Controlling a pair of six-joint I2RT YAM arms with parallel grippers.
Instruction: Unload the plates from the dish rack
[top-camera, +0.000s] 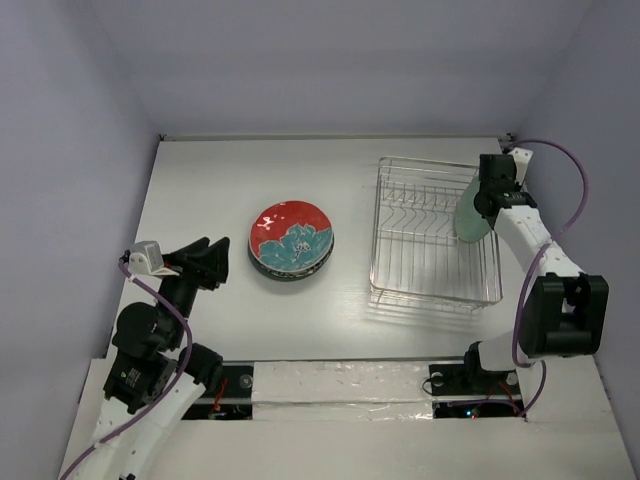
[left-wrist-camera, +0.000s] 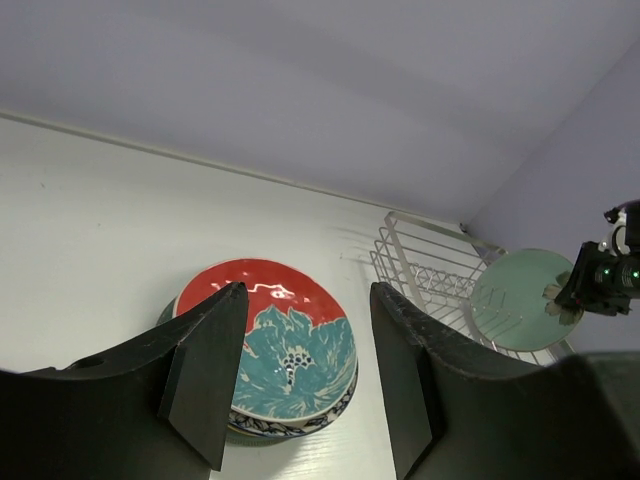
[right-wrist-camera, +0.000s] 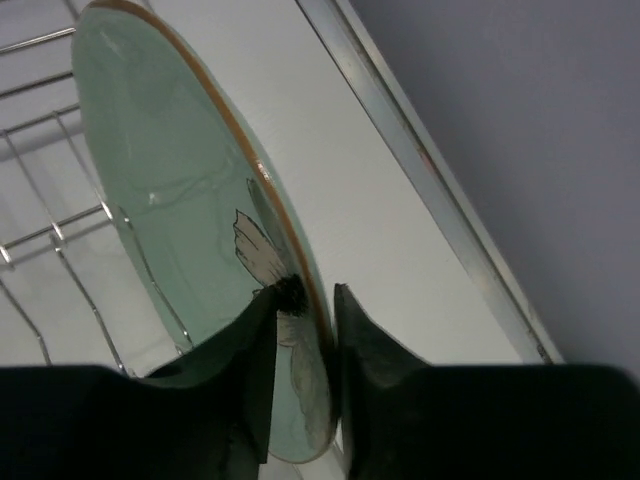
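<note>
Pinching the pale green plate (right-wrist-camera: 170, 180) by its rim at the dish rack's (top-camera: 420, 230) three-o'clock side, the right hand (right-wrist-camera: 305, 295) should lift it straight up and clear before swinging toward the red-topped stack (top-camera: 291, 240) at nine o'clock, beside which the left hand (left-wrist-camera: 305, 300) hovers wide open.

The white left arm (top-camera: 170, 402) and white right arm (top-camera: 530, 240) have chunky black joints. A thin purple cable (top-camera: 583, 190) loops along each one. Their flat, pointy fingers (left-wrist-camera: 205, 370) are black.
</note>
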